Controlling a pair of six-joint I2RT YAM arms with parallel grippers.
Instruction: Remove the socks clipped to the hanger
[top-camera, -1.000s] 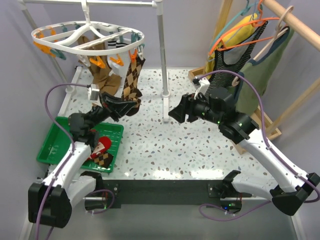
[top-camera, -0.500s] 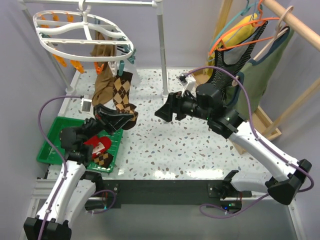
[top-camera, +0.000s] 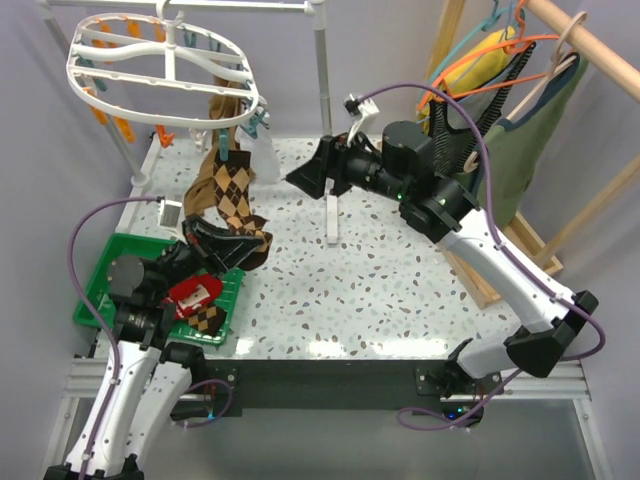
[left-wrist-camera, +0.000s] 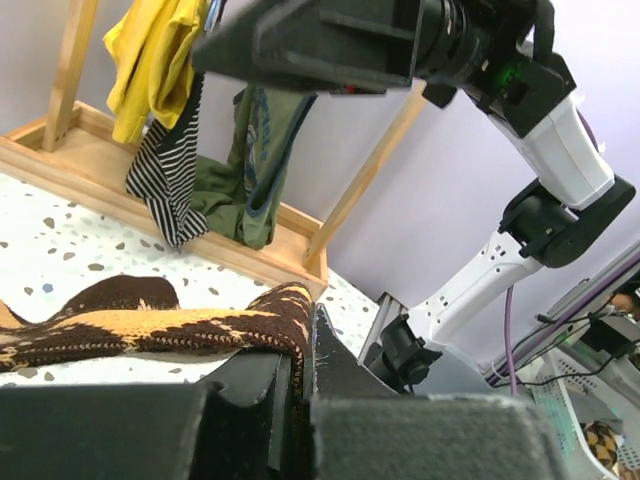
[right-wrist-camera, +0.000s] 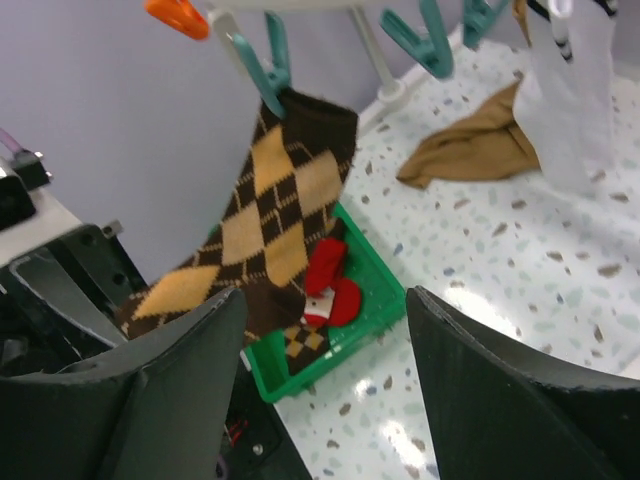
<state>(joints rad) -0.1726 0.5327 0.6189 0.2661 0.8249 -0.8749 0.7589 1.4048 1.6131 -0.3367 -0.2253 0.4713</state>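
Argyle sock (top-camera: 228, 190) hangs from a teal clip (right-wrist-camera: 265, 60) on the white oval hanger (top-camera: 72, 62), its lower end pinched between the pressed-together fingers of the left gripper (top-camera: 225, 240) near the green tray (top-camera: 100, 290). Right gripper (top-camera: 302, 178) hovers beside the hanger, jaws spread, holding nothing.

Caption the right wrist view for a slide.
Open right gripper faces an argyle sock hanging from a teal clip, green tray behind it.
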